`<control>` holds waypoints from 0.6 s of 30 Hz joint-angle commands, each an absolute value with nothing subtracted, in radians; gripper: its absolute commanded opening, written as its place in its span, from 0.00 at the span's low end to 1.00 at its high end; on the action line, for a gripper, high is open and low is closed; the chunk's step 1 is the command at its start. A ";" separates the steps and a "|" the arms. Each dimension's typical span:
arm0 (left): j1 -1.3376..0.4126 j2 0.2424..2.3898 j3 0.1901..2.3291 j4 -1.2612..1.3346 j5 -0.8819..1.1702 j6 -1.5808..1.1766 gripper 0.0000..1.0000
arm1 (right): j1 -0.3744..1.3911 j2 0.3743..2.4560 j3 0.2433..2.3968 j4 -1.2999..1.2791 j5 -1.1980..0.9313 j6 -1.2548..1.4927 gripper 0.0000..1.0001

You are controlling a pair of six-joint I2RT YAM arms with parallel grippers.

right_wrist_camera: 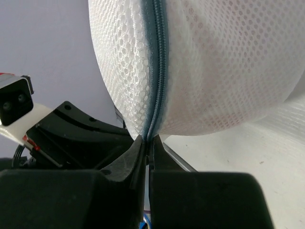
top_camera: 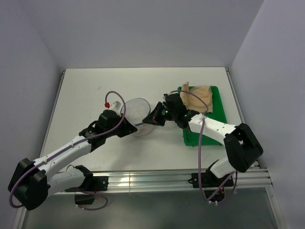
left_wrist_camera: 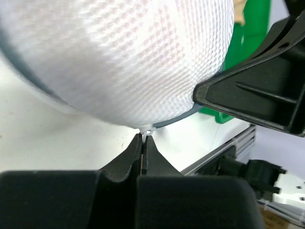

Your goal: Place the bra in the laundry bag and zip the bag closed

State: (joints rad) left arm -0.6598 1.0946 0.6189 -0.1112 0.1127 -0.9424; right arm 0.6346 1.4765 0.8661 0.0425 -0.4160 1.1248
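Observation:
The laundry bag (top_camera: 138,111), white mesh with a grey zip rim, sits at the table's middle between both grippers. My left gripper (top_camera: 128,128) is shut on the bag's small white zip pull (left_wrist_camera: 146,130), its tips (left_wrist_camera: 144,139) right under the bag (left_wrist_camera: 133,57). My right gripper (top_camera: 154,118) is shut on the bag's zip rim (right_wrist_camera: 159,71) from the opposite side, its tips (right_wrist_camera: 147,141) pinching the seam. The zip teeth look closed along the stretch seen in the right wrist view. The bra is not plainly visible; a faint pink tint shows through the mesh (left_wrist_camera: 162,45).
A green tray (top_camera: 218,102) stands at the right with a tan-beige garment (top_camera: 200,94) on its far end. A small red and white part of my left arm shows left of the bag. The metal rail (top_camera: 157,179) runs along the near edge.

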 commanded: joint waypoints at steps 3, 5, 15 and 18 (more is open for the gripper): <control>-0.536 0.993 0.571 -0.247 0.098 -0.937 0.00 | 0.581 1.479 0.925 0.029 -0.410 1.080 0.00; -0.497 0.982 0.555 -0.256 0.112 -0.931 0.00 | 0.574 1.483 0.934 0.028 -0.419 1.075 0.00; -0.486 0.980 0.623 -0.276 0.134 -0.884 0.04 | 0.574 1.491 0.986 -0.003 -0.419 1.039 0.00; -0.486 0.954 0.662 -0.316 0.103 -0.871 0.25 | 0.574 1.502 0.996 -0.012 -0.419 1.035 0.00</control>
State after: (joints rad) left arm -0.5167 0.9817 0.6132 -0.1905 0.2062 -0.9165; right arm 0.6201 1.4963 0.9443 0.0124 -0.4637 1.0767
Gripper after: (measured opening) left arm 0.211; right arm 0.030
